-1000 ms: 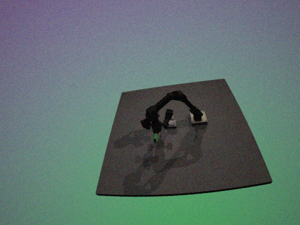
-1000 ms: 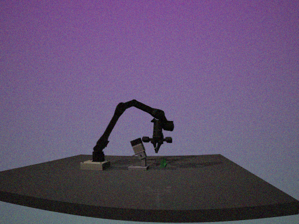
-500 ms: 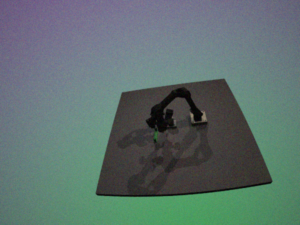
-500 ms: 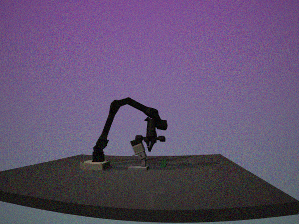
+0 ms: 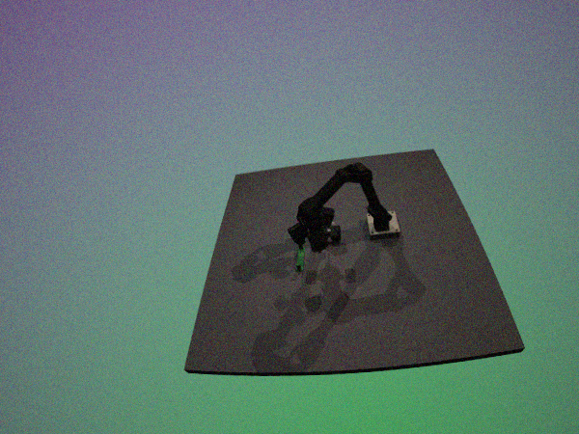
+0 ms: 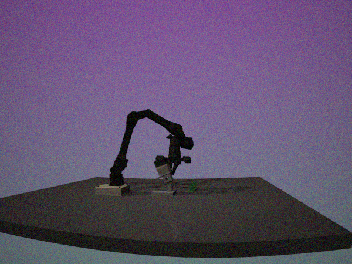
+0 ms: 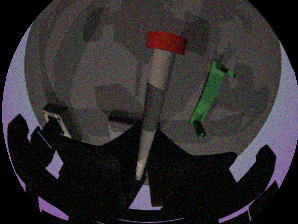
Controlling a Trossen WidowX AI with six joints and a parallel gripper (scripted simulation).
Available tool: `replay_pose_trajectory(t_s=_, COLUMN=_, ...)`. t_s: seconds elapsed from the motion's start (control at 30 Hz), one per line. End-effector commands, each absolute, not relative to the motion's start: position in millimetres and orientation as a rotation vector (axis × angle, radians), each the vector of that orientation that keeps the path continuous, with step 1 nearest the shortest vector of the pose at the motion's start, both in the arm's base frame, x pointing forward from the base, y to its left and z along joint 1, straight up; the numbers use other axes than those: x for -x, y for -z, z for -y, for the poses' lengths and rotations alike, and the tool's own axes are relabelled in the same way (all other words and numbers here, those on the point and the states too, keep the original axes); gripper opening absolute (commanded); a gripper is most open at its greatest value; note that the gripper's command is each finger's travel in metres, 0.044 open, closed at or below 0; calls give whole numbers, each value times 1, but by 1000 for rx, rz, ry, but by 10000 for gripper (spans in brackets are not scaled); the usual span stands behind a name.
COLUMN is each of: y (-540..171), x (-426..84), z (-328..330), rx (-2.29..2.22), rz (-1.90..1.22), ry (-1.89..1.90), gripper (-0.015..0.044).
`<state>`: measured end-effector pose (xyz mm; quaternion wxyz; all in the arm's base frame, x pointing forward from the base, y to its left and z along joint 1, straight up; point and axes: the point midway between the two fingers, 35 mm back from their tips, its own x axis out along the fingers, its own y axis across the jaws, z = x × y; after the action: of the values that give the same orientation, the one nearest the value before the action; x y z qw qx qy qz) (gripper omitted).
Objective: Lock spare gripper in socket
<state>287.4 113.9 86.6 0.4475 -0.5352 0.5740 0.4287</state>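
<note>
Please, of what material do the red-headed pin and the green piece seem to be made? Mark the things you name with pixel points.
The pale tapered pin with a red cylindrical head (image 7: pixel 159 70): perhaps painted metal or plastic, smooth, evenly coloured. The long green angular piece (image 5: pixel 300 257) (image 6: pixel 192 187) (image 7: pixel 209 92): possibly matte plastic, no bright glint.

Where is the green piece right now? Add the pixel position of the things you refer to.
The green piece (image 5: pixel 301 257) (image 6: pixel 192 188) (image 7: pixel 209 92) lies right of the pale mount (image 6: pixel 169 186) in the exterior view, right of the red-headed pin (image 7: pixel 159 70) in the wrist view.
</note>
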Motion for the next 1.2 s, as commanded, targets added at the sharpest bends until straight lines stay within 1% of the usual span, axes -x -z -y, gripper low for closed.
replay_pose_trajectory(t_s=0.0, y=-71, x=-287, z=-115, rx=1316, rz=-1427, ry=-1067, gripper=0)
replay_pose_trajectory(t_s=0.27, y=-46, x=-285, z=-114, rx=1316, rz=-1425, ry=-1065, gripper=0)
replay_pose_trajectory(t_s=1.17, y=-50, x=-285, z=-95, rx=1309, rz=-1435, ry=-1078, gripper=0)
